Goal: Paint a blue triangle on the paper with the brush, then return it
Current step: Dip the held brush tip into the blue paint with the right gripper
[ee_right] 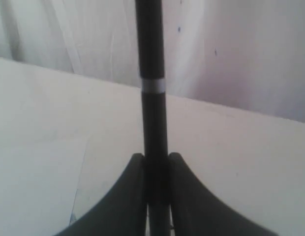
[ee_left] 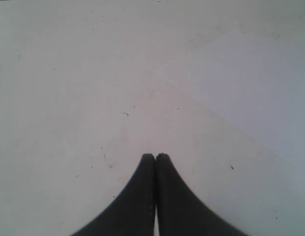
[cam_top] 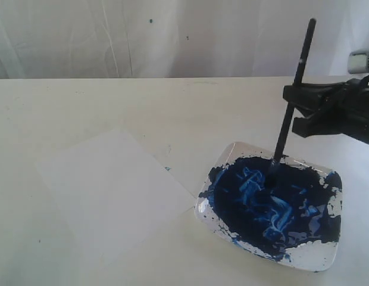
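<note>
pale desk (cam_top: pixel 113 101) w/ white curtain (cam_top: pixel 172 36) behind. thin square white paper (cam_top: pixel 113 190) lies blank, no blue triangle on it yet. right jaws pinch slim black-handled brush (cam_top: pixel 305 47) near upright, tip in the blue paint of clear squarish dish (cam_top: pixel 318 262) just beside paper. left jaws pressed together, empty, over desk. prob. loading paint; painting & returning brush both left.

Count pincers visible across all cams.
2. Right pincer grips the brush, tip in the paint dish. Left pincer, shut, hangs over the table near the paper, wrist view only.
</note>
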You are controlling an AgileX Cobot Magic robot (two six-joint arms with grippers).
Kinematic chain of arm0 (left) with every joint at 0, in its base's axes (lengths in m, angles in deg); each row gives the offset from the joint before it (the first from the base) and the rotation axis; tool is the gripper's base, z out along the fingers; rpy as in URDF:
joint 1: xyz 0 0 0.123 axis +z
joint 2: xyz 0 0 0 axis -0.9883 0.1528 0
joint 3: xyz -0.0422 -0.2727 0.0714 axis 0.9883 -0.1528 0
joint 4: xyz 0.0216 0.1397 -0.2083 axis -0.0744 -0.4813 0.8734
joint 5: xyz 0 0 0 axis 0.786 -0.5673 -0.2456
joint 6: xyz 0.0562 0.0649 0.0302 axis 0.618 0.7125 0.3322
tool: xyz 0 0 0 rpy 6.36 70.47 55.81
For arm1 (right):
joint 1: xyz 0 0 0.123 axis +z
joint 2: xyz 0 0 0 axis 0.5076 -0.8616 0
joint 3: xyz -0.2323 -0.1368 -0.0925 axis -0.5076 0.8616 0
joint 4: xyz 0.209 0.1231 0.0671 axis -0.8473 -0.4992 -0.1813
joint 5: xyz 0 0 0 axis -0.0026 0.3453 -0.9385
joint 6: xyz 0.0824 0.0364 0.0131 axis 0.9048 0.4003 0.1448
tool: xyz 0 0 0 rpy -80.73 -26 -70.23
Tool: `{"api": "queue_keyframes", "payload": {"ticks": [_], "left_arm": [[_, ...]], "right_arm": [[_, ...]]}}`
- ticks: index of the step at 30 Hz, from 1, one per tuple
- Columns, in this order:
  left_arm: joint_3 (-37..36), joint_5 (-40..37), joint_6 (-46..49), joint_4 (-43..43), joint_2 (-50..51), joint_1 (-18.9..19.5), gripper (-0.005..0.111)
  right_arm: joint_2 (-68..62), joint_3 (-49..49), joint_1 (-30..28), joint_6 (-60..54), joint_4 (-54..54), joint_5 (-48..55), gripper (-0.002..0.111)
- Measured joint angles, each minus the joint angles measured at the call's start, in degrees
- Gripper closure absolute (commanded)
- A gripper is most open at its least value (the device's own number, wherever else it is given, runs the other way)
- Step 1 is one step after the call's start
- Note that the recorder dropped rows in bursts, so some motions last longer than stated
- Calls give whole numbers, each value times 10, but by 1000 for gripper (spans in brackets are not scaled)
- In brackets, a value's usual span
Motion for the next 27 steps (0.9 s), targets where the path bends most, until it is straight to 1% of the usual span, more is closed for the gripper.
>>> {"api": "queue_keyframes", "payload": {"ticks": [4, 6, 14, 27], "left_arm": [[0, 0, 0, 0, 0, 0, 107], [0, 0, 0, 0, 0, 0, 107], [0, 0, 0, 0, 0, 0, 107], [0, 0, 0, 0, 0, 0, 107]], "right_arm": [[0, 0, 0, -19, -51, -54, 102], [0, 0, 0, -22, -55, -57, 102], [0, 0, 0, -25, -32, 49, 102], [0, 0, 0, -27, -32, 88, 102]]}}
